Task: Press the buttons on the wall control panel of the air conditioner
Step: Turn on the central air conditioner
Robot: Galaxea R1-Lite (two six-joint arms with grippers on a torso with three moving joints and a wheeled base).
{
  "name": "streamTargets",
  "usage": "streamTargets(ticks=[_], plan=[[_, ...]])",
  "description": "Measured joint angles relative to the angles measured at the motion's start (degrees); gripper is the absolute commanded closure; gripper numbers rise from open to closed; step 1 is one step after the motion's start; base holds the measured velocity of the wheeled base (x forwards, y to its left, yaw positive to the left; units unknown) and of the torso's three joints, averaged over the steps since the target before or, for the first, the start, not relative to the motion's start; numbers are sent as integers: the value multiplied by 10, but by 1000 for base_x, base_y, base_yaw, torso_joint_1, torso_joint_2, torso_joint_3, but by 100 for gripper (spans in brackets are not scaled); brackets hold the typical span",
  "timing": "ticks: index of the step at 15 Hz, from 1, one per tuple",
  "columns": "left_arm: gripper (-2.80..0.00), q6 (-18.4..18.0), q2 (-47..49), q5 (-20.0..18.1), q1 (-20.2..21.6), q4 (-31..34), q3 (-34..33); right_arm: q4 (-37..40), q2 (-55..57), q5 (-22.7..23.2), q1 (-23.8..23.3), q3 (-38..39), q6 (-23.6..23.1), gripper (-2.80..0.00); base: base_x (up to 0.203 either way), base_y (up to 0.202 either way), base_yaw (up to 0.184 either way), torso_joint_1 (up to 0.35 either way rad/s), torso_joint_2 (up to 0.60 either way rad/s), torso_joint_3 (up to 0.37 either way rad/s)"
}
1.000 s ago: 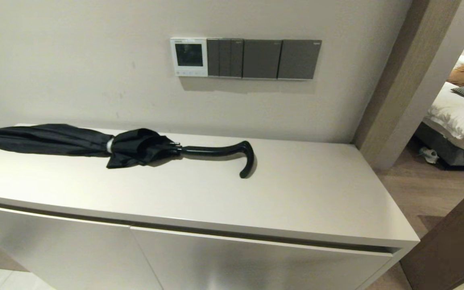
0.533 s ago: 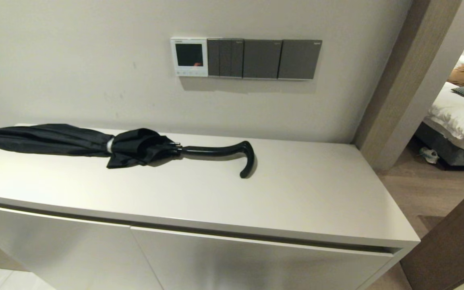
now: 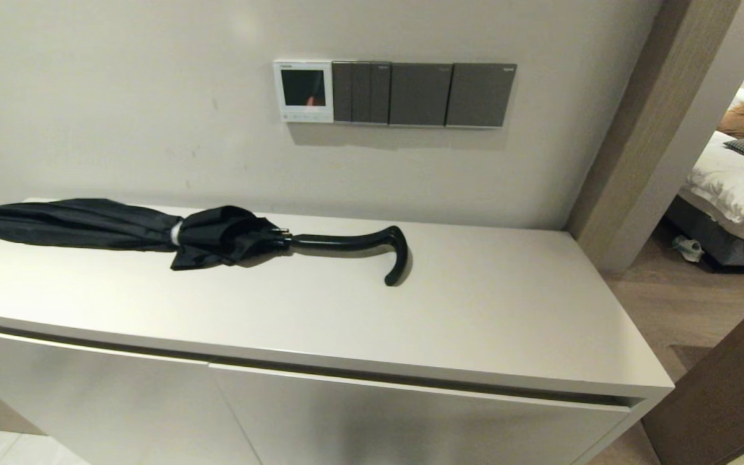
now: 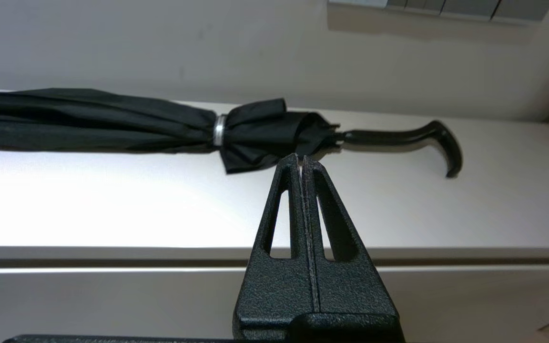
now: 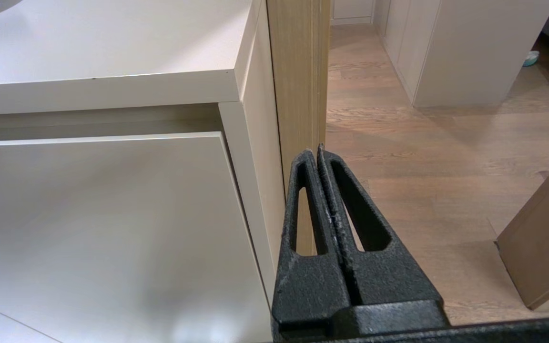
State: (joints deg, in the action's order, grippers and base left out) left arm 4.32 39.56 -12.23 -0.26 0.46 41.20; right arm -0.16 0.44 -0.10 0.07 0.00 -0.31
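Fingers pressed together on both grippers; one panel, one umbrella

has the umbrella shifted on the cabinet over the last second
No. In the head view the umbrella lies in the same place on the cabinet top, its hooked handle ending below the dark switch plates as before.

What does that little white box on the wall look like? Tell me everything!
The air conditioner's wall control panel is a small square of white plastic fixed flat on the beige wall. It has a dark screen and a row of tiny pale buttons along its bottom edge. Its right side sits against the dark grey switch plates. Nothing is touching its front.
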Motion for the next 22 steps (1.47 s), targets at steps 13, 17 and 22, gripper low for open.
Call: streamTargets(ticks=[13,17,22], plan=[[0,87,371,85,-232,-38,242,0,0,0,0,0,0,0,0,0,0,0,0,0],[0,85,473,158,-278,-78,278,0,0,0,-1,0,0,0,0,0,0,0,0,0],[0,87,536,180,-292,-113,314,0,0,0,0,0,0,0,0,0,0,0,0,0]])
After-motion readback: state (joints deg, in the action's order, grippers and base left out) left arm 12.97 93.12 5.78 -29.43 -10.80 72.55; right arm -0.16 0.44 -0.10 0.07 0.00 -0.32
